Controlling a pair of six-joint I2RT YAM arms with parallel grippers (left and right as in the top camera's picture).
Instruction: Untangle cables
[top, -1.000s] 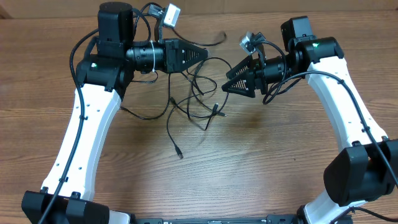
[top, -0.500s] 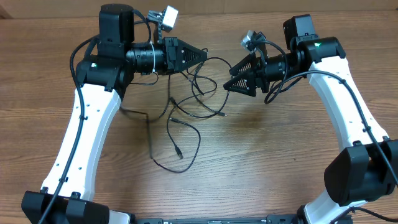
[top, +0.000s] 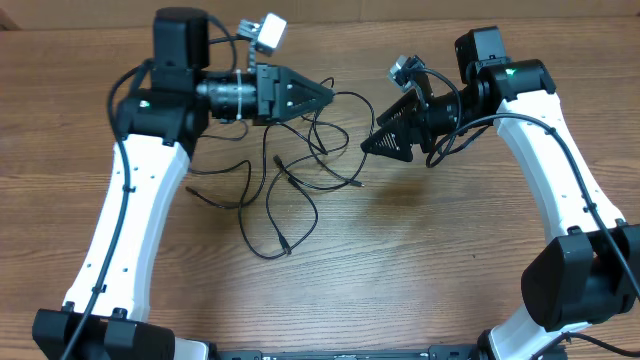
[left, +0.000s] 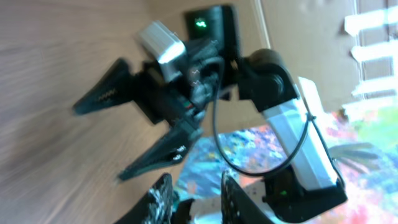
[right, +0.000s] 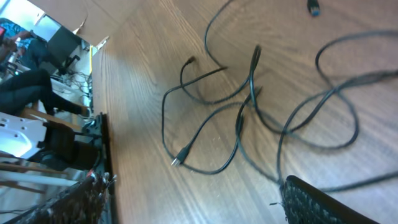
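Observation:
Several thin black cables (top: 300, 175) lie tangled on the wood between my two arms, with plugs at their loose ends. My left gripper (top: 328, 92) hovers above the tangle's far side, its fingers (left: 196, 186) close together, and a strand runs right from its tip. My right gripper (top: 372, 140) points at the tangle from the right and is open and empty. In the right wrist view its fingers (right: 202, 202) stand wide apart over the looped cables (right: 236, 118), and one plug (right: 179, 160) has a light metal tip.
The wooden table (top: 450, 260) stretches toward the front, with its back edge along the top of the overhead view. My right arm fills the left wrist view (left: 261, 81). Chairs and clutter (right: 37, 81) stand beyond the table's edge.
A slack cable loop has spread down and left across the table toward the front. My left gripper has rotated a little, and its wrist camera has shifted. My right gripper has barely moved.

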